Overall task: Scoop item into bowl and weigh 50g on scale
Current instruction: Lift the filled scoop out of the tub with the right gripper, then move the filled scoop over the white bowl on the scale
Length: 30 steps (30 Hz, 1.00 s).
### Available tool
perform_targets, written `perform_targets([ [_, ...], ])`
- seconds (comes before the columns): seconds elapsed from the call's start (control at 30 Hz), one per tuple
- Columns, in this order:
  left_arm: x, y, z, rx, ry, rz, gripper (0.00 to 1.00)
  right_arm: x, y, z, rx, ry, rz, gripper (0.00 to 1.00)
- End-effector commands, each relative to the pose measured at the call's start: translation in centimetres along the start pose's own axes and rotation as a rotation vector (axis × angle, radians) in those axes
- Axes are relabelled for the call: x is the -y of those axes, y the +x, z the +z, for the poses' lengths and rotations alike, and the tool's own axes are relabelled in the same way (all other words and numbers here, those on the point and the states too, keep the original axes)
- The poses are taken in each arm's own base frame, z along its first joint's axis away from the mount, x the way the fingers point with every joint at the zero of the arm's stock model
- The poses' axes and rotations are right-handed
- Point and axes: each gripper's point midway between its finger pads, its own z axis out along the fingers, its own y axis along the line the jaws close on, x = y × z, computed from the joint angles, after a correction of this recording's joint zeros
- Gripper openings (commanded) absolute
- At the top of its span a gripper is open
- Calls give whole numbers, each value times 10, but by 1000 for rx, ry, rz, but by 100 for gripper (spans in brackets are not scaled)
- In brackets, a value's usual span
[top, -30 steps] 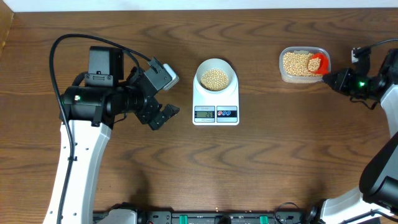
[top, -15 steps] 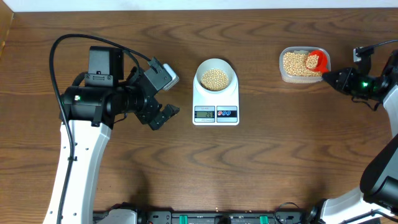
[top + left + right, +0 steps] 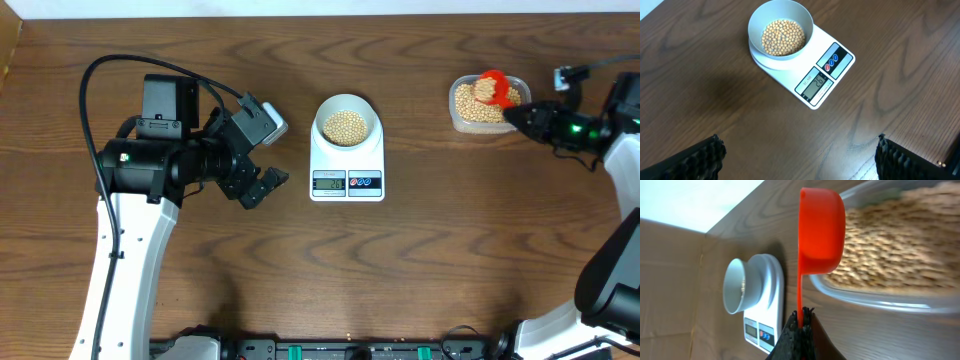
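tightly closed, right pincer [image 3: 799,319] grips red scoop [image 3: 821,230] handle.

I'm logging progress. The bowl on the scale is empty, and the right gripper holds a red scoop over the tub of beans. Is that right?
Not quite. The bowl on the scale is not empty: it holds beans, as the left wrist view shows. The right gripper does hold the red scoop over the tub of beans.
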Motion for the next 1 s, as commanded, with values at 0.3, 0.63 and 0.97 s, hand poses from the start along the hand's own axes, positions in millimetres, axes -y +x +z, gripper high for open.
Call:
perform_targets([
  [0.3, 0, -6, -5, 22, 0, 12, 98, -72, 27, 59, -123, -147, -57, 1],
  [0.63, 0, -6, -5, 22, 0, 12, 98, -107, 50, 84, -195, -199, -109, 1],
  [0.97, 0, -6, -5, 22, 1, 11, 98, -134, 69, 101, -232, -253, -279, 1],
])
